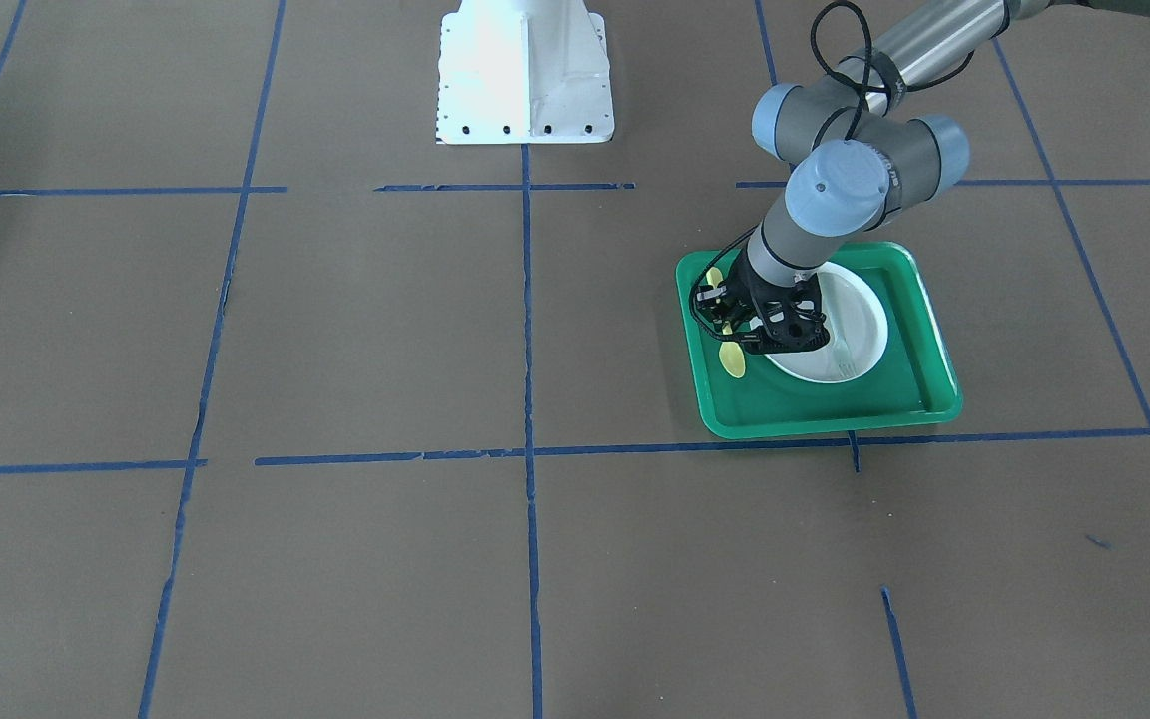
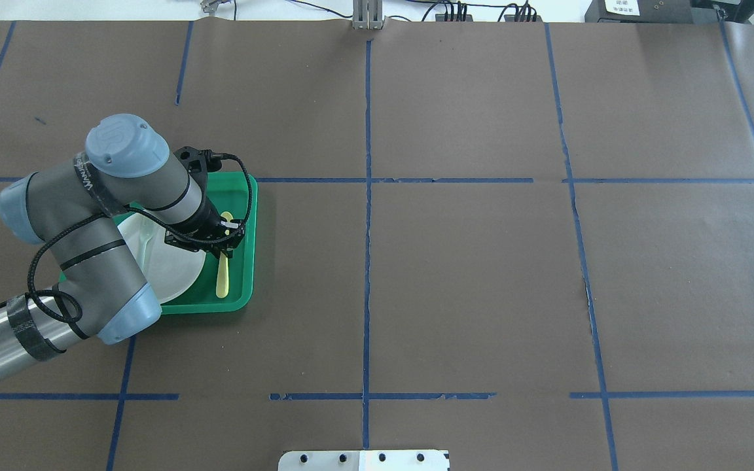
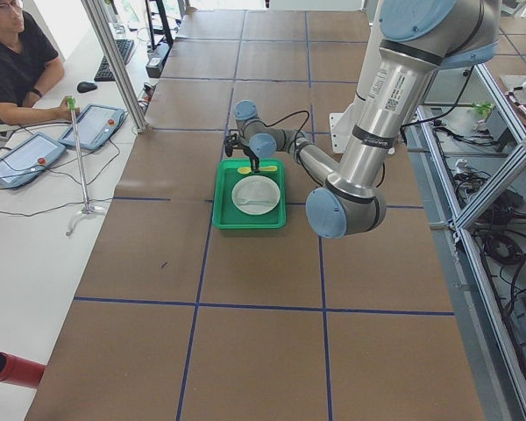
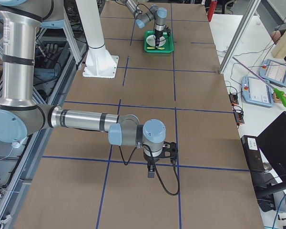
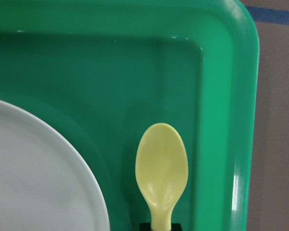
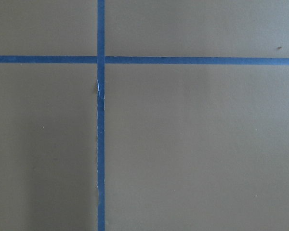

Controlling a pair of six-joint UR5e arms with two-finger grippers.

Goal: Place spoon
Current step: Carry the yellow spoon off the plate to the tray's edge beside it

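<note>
With the left gripper (image 2: 225, 252) pinching the handle of the small yellow plastic spoon (image 5: 161, 166) low over the green plastic tray (image 5: 226, 96), right of the round white plate (image 5: 38, 183) in the left wrist view, an uneven release may tip the spoon onto the plate's rim; whether the right gripper (image 4: 152, 169) is open or closed cannot be told.

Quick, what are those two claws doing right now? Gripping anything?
Left gripper: closed on the yellow spoon by its handle, over the green tray.
Right gripper: empty, over the bare table; whether open or closed cannot be told, as it shows only in the side view.

One yellow spoon (image 5: 162, 163), one pale fork (image 1: 843, 359), one white plate (image 1: 860, 310), one green tray (image 1: 835, 414).
</note>
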